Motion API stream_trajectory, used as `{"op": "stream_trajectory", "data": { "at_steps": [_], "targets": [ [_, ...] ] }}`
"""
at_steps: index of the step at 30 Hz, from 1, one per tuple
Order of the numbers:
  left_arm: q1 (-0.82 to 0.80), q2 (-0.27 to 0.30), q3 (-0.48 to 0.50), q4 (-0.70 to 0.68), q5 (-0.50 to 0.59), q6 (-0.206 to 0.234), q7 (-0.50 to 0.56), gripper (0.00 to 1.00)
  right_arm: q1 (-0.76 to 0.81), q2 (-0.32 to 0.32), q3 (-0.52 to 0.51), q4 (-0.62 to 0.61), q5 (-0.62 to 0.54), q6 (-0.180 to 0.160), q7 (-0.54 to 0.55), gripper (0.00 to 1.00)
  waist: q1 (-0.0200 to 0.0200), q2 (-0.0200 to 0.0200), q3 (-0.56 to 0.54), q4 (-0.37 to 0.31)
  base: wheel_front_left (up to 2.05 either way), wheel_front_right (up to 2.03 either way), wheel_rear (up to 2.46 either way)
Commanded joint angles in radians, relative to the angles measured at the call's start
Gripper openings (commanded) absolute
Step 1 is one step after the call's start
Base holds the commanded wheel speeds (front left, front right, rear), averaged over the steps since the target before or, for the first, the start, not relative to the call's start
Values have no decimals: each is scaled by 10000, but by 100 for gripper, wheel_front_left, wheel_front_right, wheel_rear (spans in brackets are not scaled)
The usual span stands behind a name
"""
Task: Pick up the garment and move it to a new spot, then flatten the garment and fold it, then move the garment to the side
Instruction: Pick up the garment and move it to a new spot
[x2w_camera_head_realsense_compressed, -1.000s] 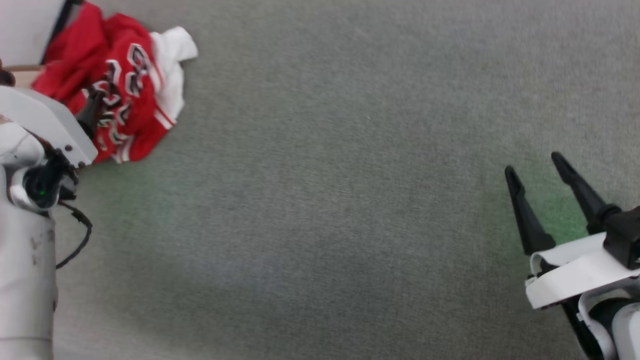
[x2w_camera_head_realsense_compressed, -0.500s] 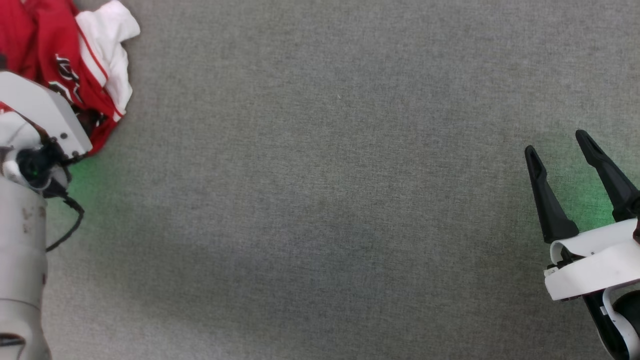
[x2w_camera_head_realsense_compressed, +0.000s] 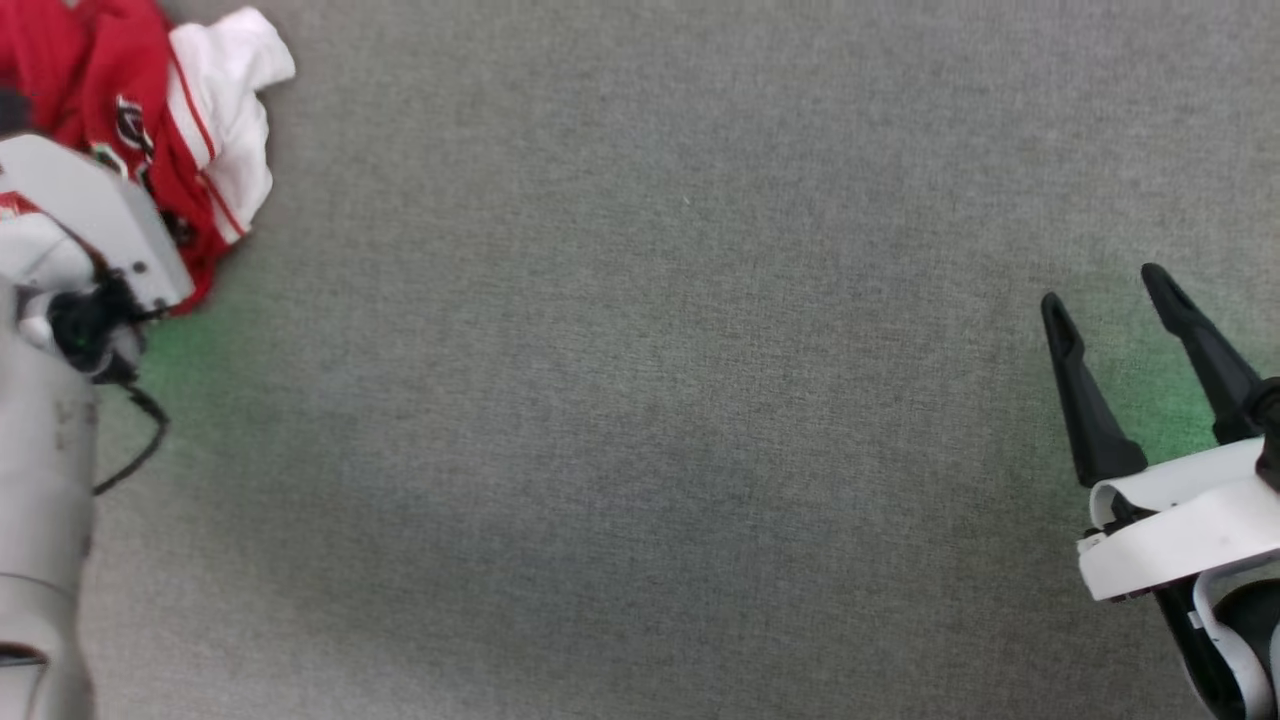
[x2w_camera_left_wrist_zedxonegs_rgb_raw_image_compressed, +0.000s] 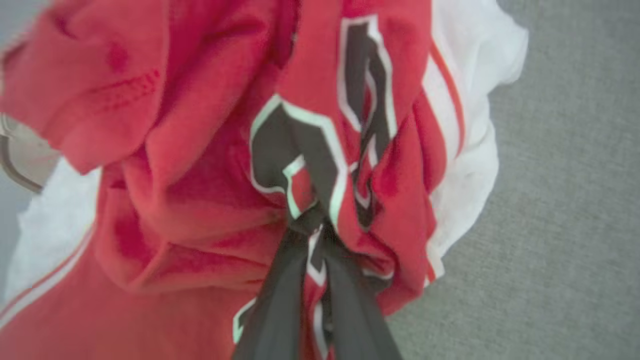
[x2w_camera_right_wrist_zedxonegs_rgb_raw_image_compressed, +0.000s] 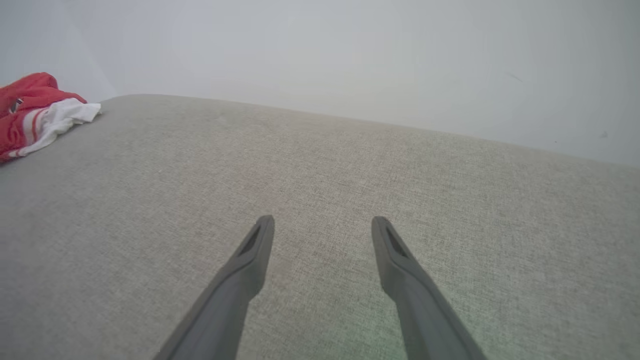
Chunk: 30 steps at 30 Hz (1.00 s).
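Far left of head view: garment (x2w_camera_head_realsense_compressed: 120, 70) bunched on grey tabletop (x2w_camera_head_realsense_compressed: 640, 400), grip hidden by wrist housing (x2w_camera_head_realsense_compressed: 100, 220); right jaws wide apart, empty. Left wrist view: left jaws pinched shut on lettered red fold. Right wrist view: garment far off.

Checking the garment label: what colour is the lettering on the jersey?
Black with a white outline, on the red garment; clearest in the left wrist view.

Pale grey left arm (x2w_camera_head_realsense_compressed: 45, 480) carried a white wrist plate (x2w_camera_head_realsense_compressed: 95, 215) and looping black cable (x2w_camera_head_realsense_compressed: 135, 455); right gripper (x2w_camera_head_realsense_compressed: 1100, 285) had 2 tapered black fingers (x2w_camera_head_realsense_compressed: 1085, 420) on a white mount (x2w_camera_head_realsense_compressed: 1180, 530).
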Motion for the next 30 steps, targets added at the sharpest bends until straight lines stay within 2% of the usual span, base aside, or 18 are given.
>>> {"op": "stream_trajectory", "data": {
  "at_steps": [1,10,16,23,30],
  "targets": [
    [-143,304,-115,22,172,-33,-278,0,90,102,11,119,109,4,-132,100,0,0,-332,71,0,0,0],
    [-662,1088,-823,-807,389,-54,-1405,0,293,527,147,885,245,4,-663,100,0,0,-1461,211,0,0,0],
    [-964,1535,-1324,-1709,484,-56,-1619,0,458,895,267,1496,322,4,-1084,100,0,0,-2371,219,0,0,0],
    [-1022,1862,-1639,-2993,534,-58,-1233,0,698,1291,290,2105,425,4,-1531,100,0,0,-3337,111,0,0,0],
    [-525,2070,-1663,-4925,264,174,-76,0,948,1543,186,2541,540,4,-1900,100,0,0,-4154,-151,0,0,0]
  ]
}}
